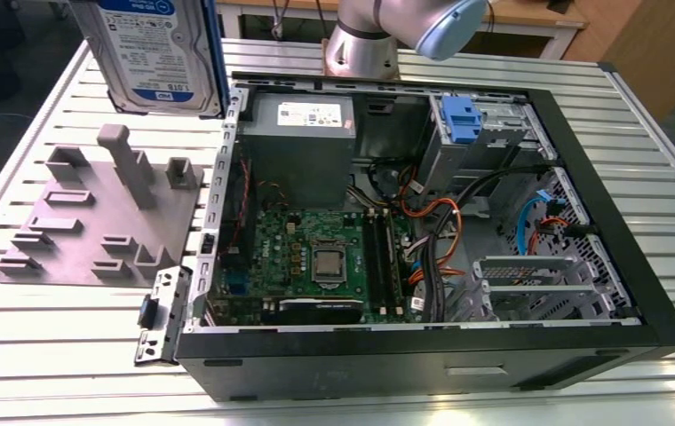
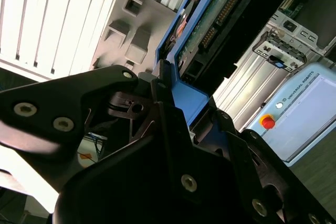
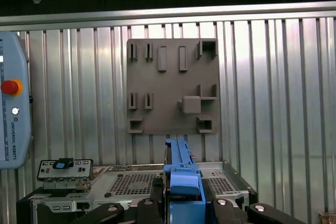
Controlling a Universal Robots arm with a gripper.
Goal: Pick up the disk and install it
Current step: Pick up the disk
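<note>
The disk (image 1: pixel 160 53) is off the bench and pinched in my pincer (image 3: pixel 182 204) by its blue end (image 3: pixel 183 184). My black fingers (image 2: pixel 94 93) press on that end from both sides. The disk hangs down from the pincer with the blue end uppermost. In the exterior view its white-and-blue label faces the camera. In the second wrist view I see its other face, a green circuit board (image 2: pixel 210 17) edged by the blue carrier (image 2: pixel 176 24).

Below the pincer lies the slatted metal bench (image 1: pixel 622 115). A grey fixture plate (image 3: pixel 173 77) with raised blocks and slots rests flat on it, under the disk's lower edge and apart from it. Beside the plate, also lower than the pincer, an open computer case (image 1: pixel 622 293) lies on its side.

Inside the case, well away from the pincer, are the motherboard (image 1: pixel 313 257) and a grey power supply box (image 1: pixel 302 133). A blue-tabbed carrier (image 1: pixel 462 120) sits in a bay just beside that box. Orange and black cables (image 1: pixel 432 231) run between the bay and the board.

A pendant (image 3: pixel 10 129) with a red button (image 3: pixel 10 86) lies on the bench, off to one side of the pincer and near the case. My arm (image 1: pixel 368 40) rises from the bench beyond the case.
</note>
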